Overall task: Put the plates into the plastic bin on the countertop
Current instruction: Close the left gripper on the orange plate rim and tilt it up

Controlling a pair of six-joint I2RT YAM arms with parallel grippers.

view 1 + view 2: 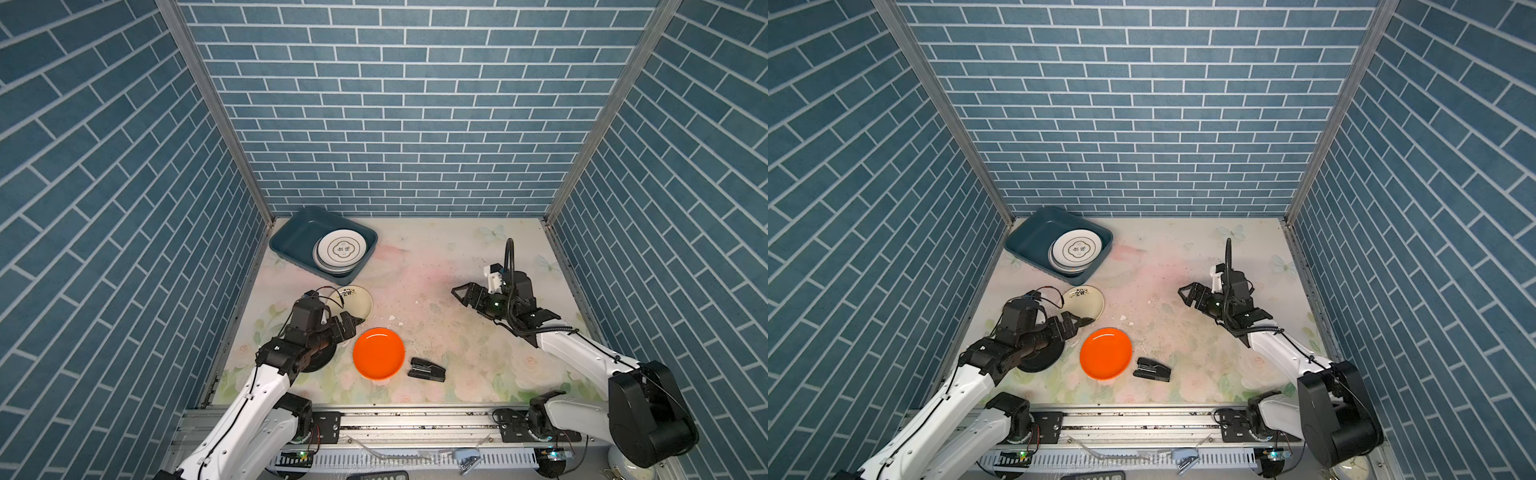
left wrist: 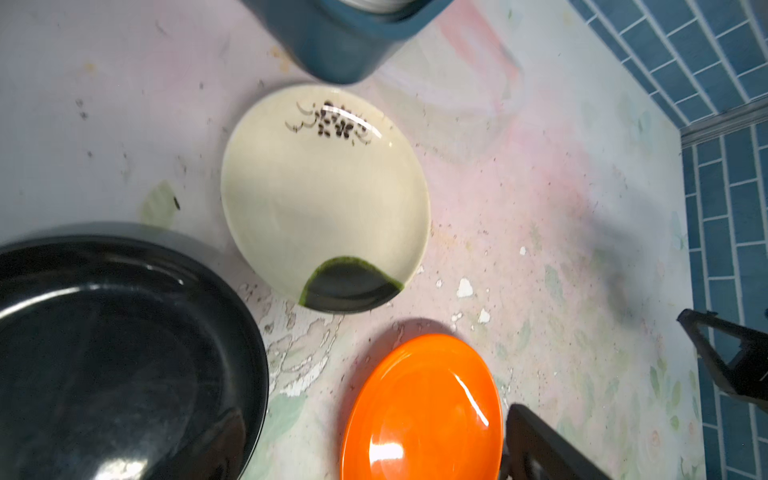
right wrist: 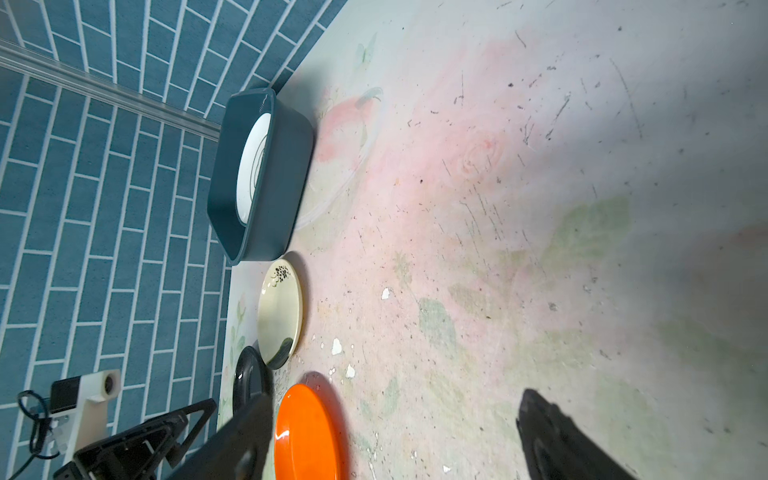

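Bimanual workcell seen from above. The plastic bin (image 1: 293,239), dark teal, sits in the far left corner of the floral surface (image 1: 436,266), close to the brick-patterned walls. A stack of plates (image 1: 340,249) fills the bin's near right end; the top one is white with a lobed outline and a small central motif.

Three plates lie outside the bin on the left half of the surface. The cream plate (image 1: 358,300) is just beside the bin's near corner. It bears a dark sprig on one side and a dark green patch at the opposite edge. The black plate (image 1: 321,362) is largely covered by the left arm. The orange plate (image 1: 378,353) lies nearest the front, apart from both, with a black stapler (image 1: 427,370) just to its right.

The left fingers (image 1: 356,322) are spread wide and hold nothing. In both top views they overlap the near edge of the cream plate. The right fingers (image 1: 461,293) are also spread wide and empty. They hang over bare surface on the right, well apart from every plate.
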